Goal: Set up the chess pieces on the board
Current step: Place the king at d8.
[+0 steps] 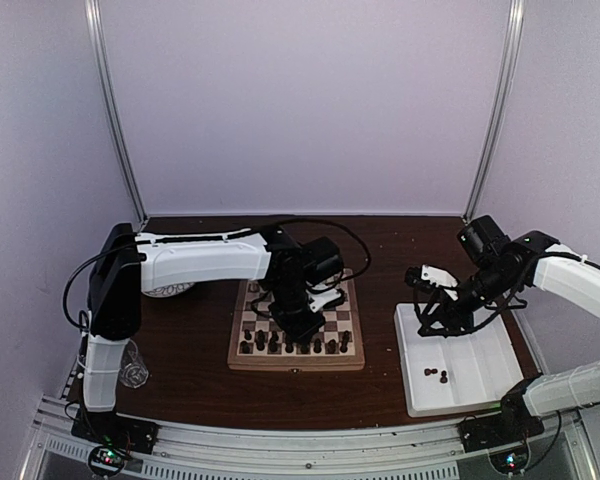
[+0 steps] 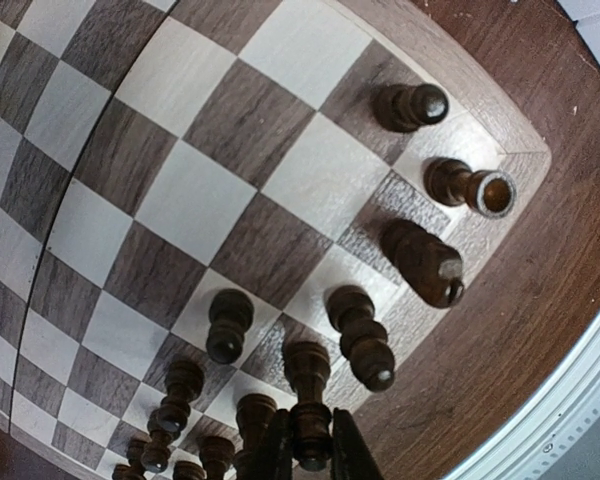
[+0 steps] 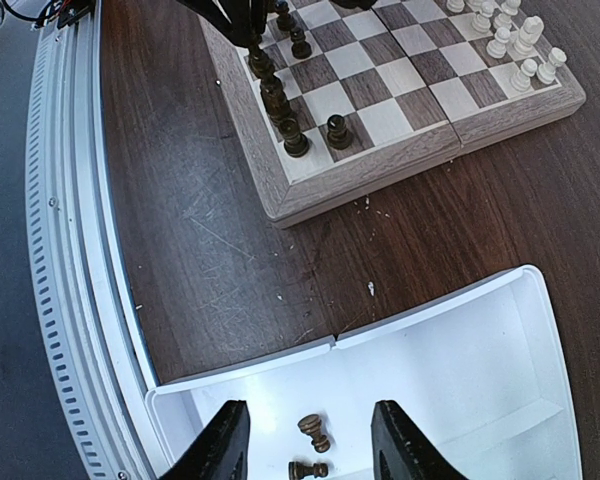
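Matt wood is shown by the board (image 3: 420,165) and pieces (image 3: 337,132), scratched wood by the desk (image 3: 240,260), smooth plastic by the tray (image 3: 460,340).

White arm shells (image 1: 200,258), black joints (image 1: 115,290), black cables (image 1: 310,224).

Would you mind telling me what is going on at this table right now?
The left claw is shut on a dark brown wooden chess piece over the checkered wooden chessboard, beside other dark pieces already standing there. The right claw hangs open over the white plastic tray, where two more dark pieces sit. Cream-white pieces stand along the board's far side.
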`<state>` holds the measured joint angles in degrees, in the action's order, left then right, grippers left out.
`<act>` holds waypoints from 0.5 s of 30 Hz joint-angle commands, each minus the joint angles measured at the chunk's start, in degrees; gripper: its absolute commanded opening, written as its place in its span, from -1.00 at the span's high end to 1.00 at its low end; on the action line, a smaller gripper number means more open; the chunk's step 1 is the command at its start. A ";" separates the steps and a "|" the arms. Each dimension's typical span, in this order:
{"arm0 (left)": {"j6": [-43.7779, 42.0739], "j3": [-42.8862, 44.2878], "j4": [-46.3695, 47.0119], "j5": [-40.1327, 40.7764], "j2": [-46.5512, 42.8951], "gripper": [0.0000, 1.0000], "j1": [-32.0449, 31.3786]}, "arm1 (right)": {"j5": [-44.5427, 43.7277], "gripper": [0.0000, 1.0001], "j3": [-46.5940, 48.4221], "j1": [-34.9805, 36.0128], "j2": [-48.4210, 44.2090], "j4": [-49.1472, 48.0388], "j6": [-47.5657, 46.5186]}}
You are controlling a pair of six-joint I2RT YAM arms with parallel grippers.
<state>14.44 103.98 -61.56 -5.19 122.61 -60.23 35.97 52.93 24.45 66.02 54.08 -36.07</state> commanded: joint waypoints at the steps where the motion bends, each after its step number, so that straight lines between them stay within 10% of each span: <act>1: -0.33 1.95 -0.82 0.03 1.03 0.69 -0.33 | 0.22 0.10 -0.37 -0.19 0.16 -0.22 -0.66; 15: -0.74 9.47 -9.48 7.26 -3.91 0.26 -0.59 | -2.00 0.10 0.42 -0.19 -1.08 2.20 -2.06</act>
<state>14.44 109.89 -67.09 -2.90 123.33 -60.60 35.92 52.93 24.45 66.02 54.28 -36.27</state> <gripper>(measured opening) 0.359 0.449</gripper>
